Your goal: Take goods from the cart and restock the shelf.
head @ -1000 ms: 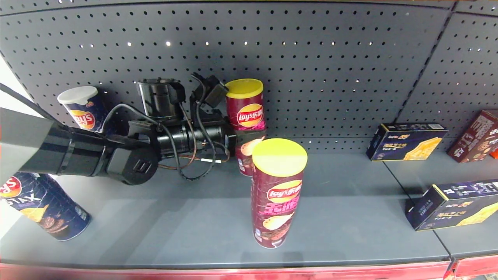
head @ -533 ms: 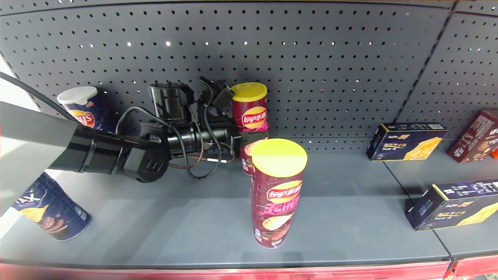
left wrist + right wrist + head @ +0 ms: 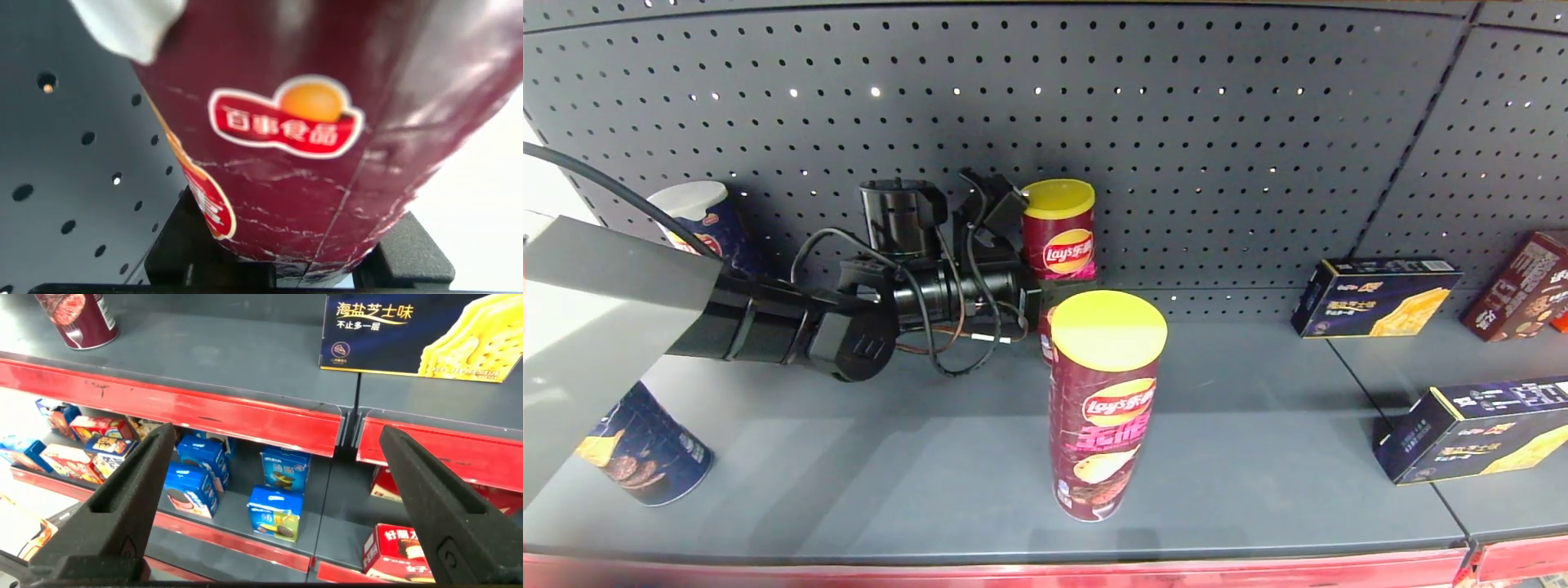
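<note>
one maroon can [image 3: 1059,233], red-and-yellow oval logo, clamped in left gripper [image 3: 1036,300].

Even light; soft shadow lies on the shelf [image 3: 1258,457] beside the dark box [image 3: 1470,429]; pegboard [image 3: 1217,122] holes glint; the head view's left edge glares white.
</note>
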Controlling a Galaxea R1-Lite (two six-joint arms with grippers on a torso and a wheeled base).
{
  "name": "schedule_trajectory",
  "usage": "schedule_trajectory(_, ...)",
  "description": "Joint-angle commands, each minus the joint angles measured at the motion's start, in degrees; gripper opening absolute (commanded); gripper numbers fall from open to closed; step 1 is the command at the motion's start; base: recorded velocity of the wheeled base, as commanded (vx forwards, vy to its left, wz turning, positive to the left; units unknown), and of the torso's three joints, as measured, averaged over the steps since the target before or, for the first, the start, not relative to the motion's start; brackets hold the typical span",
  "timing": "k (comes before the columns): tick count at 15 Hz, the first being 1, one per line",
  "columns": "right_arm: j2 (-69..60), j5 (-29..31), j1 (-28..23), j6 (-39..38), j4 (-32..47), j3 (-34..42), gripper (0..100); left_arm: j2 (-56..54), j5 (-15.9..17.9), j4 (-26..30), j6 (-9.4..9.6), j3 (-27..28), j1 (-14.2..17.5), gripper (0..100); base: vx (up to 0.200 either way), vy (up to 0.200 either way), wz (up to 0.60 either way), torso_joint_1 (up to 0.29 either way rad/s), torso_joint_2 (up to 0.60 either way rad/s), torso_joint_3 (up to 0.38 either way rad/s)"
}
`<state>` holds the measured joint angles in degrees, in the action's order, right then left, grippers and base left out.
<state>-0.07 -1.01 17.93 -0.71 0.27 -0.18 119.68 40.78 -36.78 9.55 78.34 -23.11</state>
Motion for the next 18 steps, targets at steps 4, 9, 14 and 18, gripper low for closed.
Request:
schedule_trajectory(4, 0.1, 0.0, 0.0, 0.0, 0.0, 0.0, 100, 1.0, -0.1, 0.0, -0.05, 0.5, 0.1, 0, 0.000, 0.000, 0.00, 0.000, 0.00, 0.000)
schedule_trajectory(9, 0.1, 0.0, 0.0, 0.0, 0.0, 0.0, 100, 1.1, -0.3, 0.0, 0.03, 0.3, 0.0, 100, 0.000, 0.000, 0.00, 0.000, 0.00, 0.000)
schedule_trajectory(14, 0.1, 0.0, 0.0, 0.0, 0.0, 0.0, 100, 0.9, -1.9, -0.4, 0.12, -0.1, -0.5, 100, 0.000, 0.000, 0.00, 0.000, 0.00, 0.000)
schedule_trajectory(18, 0.1, 0.0, 0.0, 0.0, 0.0, 0.0, 100, -2.4, -4.2, -0.8, 0.21, -3.8, -0.4, 100, 0.000, 0.000, 0.00, 0.000, 0.00, 0.000)
